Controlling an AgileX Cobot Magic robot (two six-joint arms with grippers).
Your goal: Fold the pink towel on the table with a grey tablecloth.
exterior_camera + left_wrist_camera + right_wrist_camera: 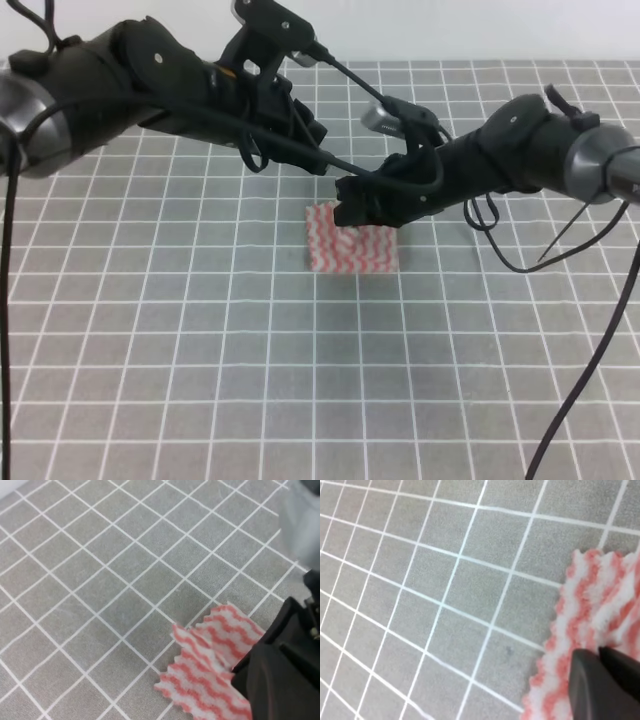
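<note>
Pink towel lies small and part-folded near centre of the grey tablecloth; right gripper sits low on its far edge, tips look closed on the cloth in wrist view, w/ left gripper up and farther back, state can't tell. Best approach, imo: carry the pinched edge low and straight across, line up edges before release. Right tips mostly cut off in wrist view; left fingers partly in view.
</note>
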